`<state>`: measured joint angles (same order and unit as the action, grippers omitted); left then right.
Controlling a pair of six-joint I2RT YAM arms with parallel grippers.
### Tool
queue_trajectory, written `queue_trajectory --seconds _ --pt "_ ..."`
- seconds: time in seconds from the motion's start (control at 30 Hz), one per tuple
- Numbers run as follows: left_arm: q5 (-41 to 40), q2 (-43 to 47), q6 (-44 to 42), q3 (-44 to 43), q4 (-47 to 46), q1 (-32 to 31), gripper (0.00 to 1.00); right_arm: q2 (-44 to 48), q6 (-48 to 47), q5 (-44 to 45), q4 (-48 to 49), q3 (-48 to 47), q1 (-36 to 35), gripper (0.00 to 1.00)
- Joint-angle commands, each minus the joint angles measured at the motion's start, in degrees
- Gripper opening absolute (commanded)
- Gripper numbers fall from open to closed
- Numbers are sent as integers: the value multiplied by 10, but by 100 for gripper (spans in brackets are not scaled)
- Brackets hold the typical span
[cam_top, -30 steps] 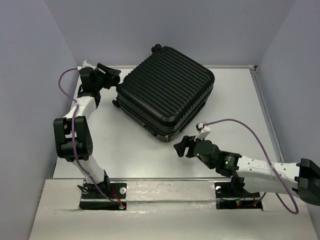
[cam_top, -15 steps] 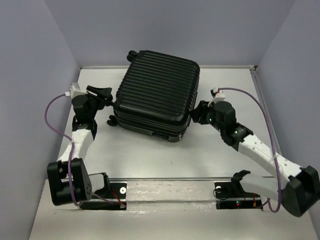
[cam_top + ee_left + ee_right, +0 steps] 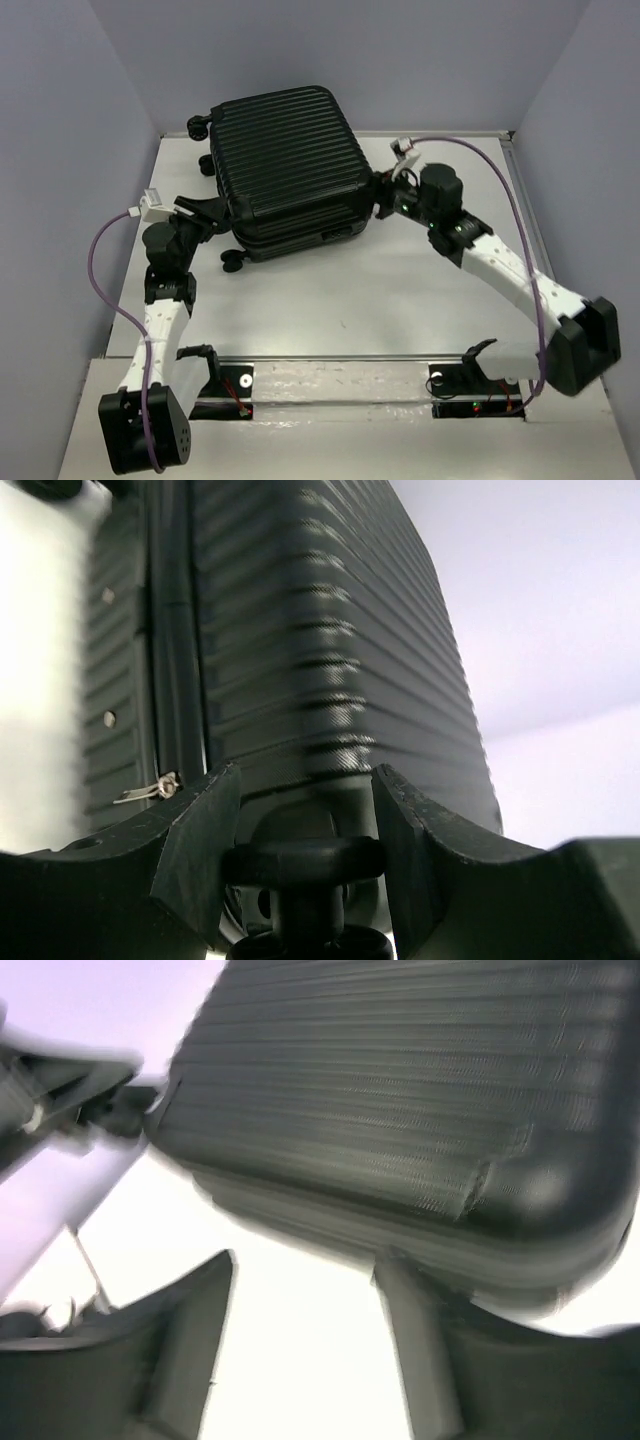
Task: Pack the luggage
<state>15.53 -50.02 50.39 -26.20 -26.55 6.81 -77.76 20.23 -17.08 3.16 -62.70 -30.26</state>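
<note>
Left gripper (image 3: 306, 780) is partly closed, straddling a caster wheel (image 3: 303, 865) at the near-left corner of the black hard-shell suitcase (image 3: 290, 150) (the wheel fills most of the gap; can't tell if the pads bear on it). Right gripper (image 3: 305, 1260) is spread, with nothing between the fingers. It sits just beside the case's right side, close to the near-right corner. Contact unclear, that view is blurred.

Suitcase: closed, lying flat, ribbed shell up, on the far-centre part of the table (image 3: 330, 300). It's slightly skewed, wheels facing left. Zipper pull (image 3: 150, 790) shows on the seam in the left wrist view, just beside the left finger. No items to pack in view.

My read: the step in hand is squaring the case up between both arms ahead of opening it. To do it well:
- Push on shell edges, not on the caster (it swivels, so fingers will slip or snag).
- Match force on both sides so the case slides rather than spins.
- Leave room at the far edge for the lid to swing.
- Then take the zipper pull with the left.
</note>
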Motion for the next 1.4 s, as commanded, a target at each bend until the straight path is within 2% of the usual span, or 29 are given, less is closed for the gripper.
queue_trajectory --seconds 0.0,0.03,0.07,0.1,0.17,0.23,0.27,0.33,0.43,0.47,0.7,1.07,1.27,1.37 --pt "80 4 -25 -41 49 -11 6 144 -29 -5 29 153 2 53" --pt "81 5 -26 -46 52 -11 6 158 -29 -1 38 185 2 35" --pt "84 9 -28 -58 60 -11 6 175 -27 24 57 238 2 28" --pt "84 11 -29 -64 64 -11 6 178 -25 38 67 259 2 24" --pt "83 12 -32 -78 72 -10 6 173 -27 72 100 288 13 23" --pt "84 12 -35 -83 80 -9 6 155 -31 79 116 301 33 27" --pt "84 12 -35 -83 81 -9 6 134 -34 68 138 302 56 37" --pt "82 12 -40 -79 84 -9 6 109 -49 37 176 299 82 45" --pt "85 10 -43 -69 80 -7 6 53 -83 -22 196 270 111 49" --pt "87 8 -42 -64 77 -7 6 37 -91 -56 197 259 116 49" --pt "96 8 -47 -57 75 -6 6 -56 -152 -136 193 183 134 53" --pt "107 12 -54 -60 81 -6 6 -154 -195 -136 199 120 144 55" --pt "109 9 -56 -56 76 -6 6 -170 -187 -168 260 129 144 53" --pt "108 5 -60 -54 76 -6 6 -173 -183 -180 286 135 144 48"
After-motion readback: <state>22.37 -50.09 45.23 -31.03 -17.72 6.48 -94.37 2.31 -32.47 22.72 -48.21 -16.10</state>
